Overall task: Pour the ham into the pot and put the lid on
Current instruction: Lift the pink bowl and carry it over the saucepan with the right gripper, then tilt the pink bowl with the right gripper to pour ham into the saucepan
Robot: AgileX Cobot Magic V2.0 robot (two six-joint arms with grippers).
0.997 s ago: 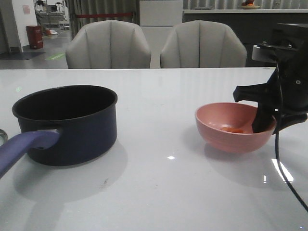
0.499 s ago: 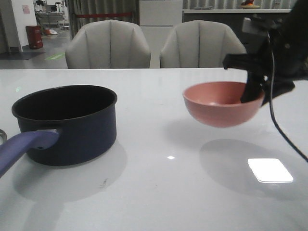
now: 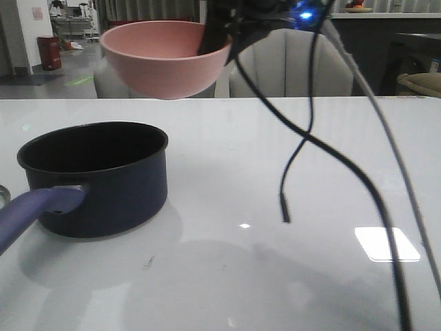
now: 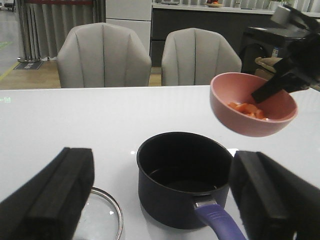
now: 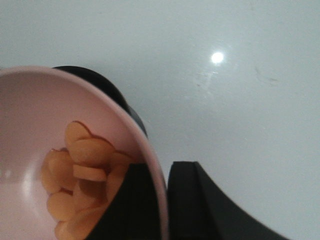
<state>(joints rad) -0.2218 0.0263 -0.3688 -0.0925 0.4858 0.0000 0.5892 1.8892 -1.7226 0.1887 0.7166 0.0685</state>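
The dark navy pot [image 3: 96,176] stands on the table at the left, its purple handle [image 3: 31,210] pointing toward me; its inside [image 4: 185,167] shows no food. My right gripper [image 3: 212,36] is shut on the rim of a pink bowl [image 3: 165,58] and holds it in the air, above and a little behind the pot. Orange-pink ham [image 5: 85,185] lies in the bowl [image 4: 250,107]. The right gripper [image 5: 162,200] has one finger inside the rim and one outside. My left gripper [image 4: 162,200] hovers open near the pot's handle. The glass lid [image 4: 100,215] lies flat beside the pot.
Black cables [image 3: 303,145] hang from the right arm down over the middle of the white table [image 3: 289,276]. Two grey chairs [image 3: 289,69] stand behind the table's far edge.
The right gripper has lifted the pink bowl off the table at the right and carried it up and to the left, to above the pot. The pot has not moved.
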